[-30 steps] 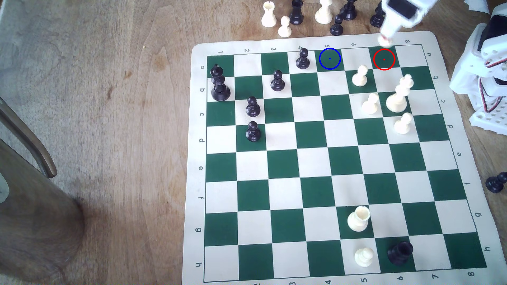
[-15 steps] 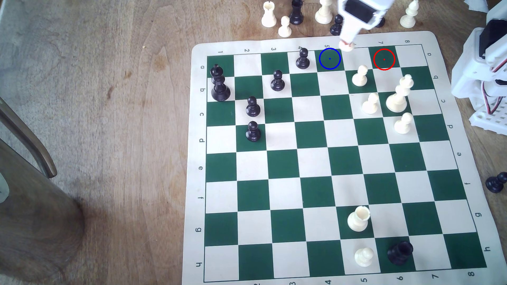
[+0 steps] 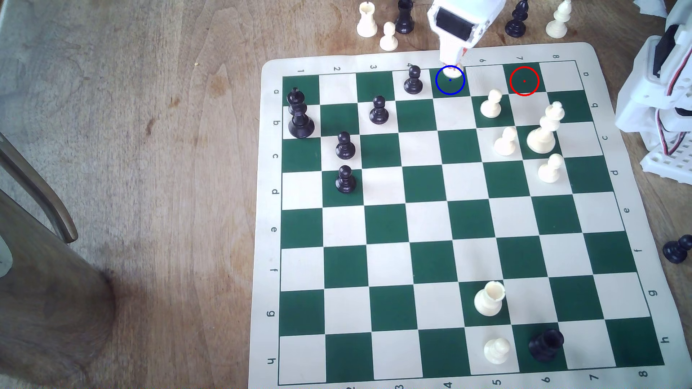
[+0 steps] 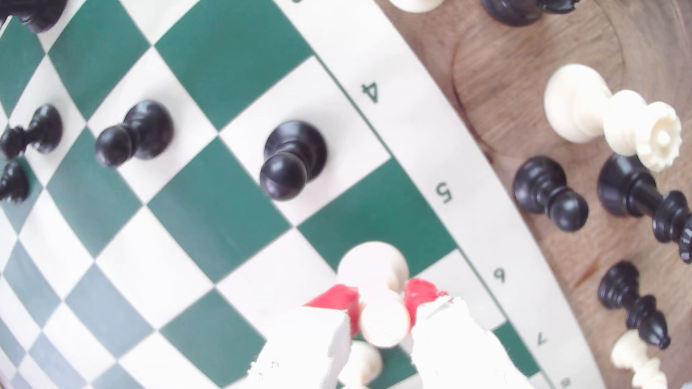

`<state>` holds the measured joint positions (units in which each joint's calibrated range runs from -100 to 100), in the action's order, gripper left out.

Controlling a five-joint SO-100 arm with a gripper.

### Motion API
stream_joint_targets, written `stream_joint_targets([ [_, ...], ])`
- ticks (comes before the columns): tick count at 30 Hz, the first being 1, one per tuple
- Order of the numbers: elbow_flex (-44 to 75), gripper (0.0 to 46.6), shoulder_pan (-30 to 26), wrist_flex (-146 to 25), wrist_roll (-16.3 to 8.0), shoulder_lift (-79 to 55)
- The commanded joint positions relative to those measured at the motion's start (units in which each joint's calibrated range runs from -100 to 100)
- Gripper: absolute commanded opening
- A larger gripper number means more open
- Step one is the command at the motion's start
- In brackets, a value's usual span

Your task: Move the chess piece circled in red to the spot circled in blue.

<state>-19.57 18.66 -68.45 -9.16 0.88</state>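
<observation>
My gripper [image 3: 452,63] is shut on the chess piece [image 3: 450,71], a cream pawn, gripped by its neck. In the wrist view the red-tipped fingers [image 4: 337,299] close on either side of the chess piece [image 4: 374,269], and my gripper [image 4: 380,299] holds it upright. It sits at the far edge of the spot [image 3: 450,86], the dark green square with the blue ring. Its base overlaps the ring's top. Whether the base touches the board I cannot tell. In the wrist view the spot [image 4: 374,213] lies beside the number 5. The red-ringed green square [image 3: 524,80] is bare.
A black pawn [image 3: 413,79] stands one square to the exterior view's left of the spot. A cream pawn [image 3: 491,104] stands diagonally nearer on the right. Several spare pieces [image 3: 388,36] crowd the table behind the board's far edge [image 3: 374,58]. The arm's base [image 3: 662,112] is at the right.
My gripper has carried the cream pawn toward the exterior view's left along the far row, from above the red-ringed square to the blue-ringed one, and has come lower.
</observation>
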Motion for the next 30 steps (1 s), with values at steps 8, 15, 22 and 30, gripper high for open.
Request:
stream_joint_targets([
  [8, 3.88, 0.1, 1.8, 2.84, 0.59, -4.61],
  [15, 3.88, 0.1, 2.11, 4.24, 0.59, -4.87],
  [22, 3.88, 0.1, 1.56, 5.06, 0.34, -4.53],
  [30, 3.88, 0.1, 1.25, 3.99, 0.59, -2.66],
])
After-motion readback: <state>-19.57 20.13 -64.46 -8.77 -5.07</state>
